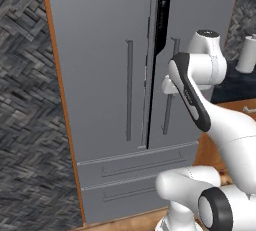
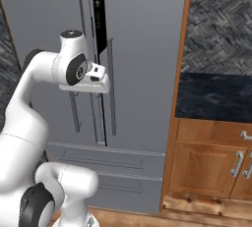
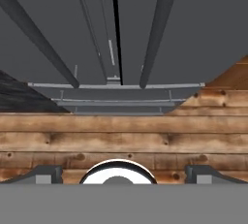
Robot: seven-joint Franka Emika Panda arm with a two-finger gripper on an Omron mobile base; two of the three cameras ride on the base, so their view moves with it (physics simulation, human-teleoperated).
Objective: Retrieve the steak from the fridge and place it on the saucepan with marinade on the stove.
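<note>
We're looking at the fridge (image 1: 100, 75), the tall grey two-door cabinet, standing right in front of us against the dark herringbone wall (image 1: 25, 100). Its right door is shut, and we see a narrow black strip (image 2: 98, 14) running down between the two doors. Two shallow drawers (image 1: 137, 167) sit stacked below the doors, both flush. To the right of the fridge comes a wooden cabinet (image 2: 211, 162) with a dark stone counter (image 2: 216, 96) on top, and in the left base view a white cylinder (image 1: 247, 52) stands on that counter. Our white arm reaches up in front of the doors, its hand just by the right door's long bar handle (image 1: 169, 100). Down the hand view, the gripper (image 3: 124, 175) is spread wide, its two dark fingertips (image 3: 46, 174) far apart with nothing between them, pointing down at the plank floor (image 3: 121, 136) before the fridge. The steak we can't see; nothing shows of the fridge's inside.
</note>
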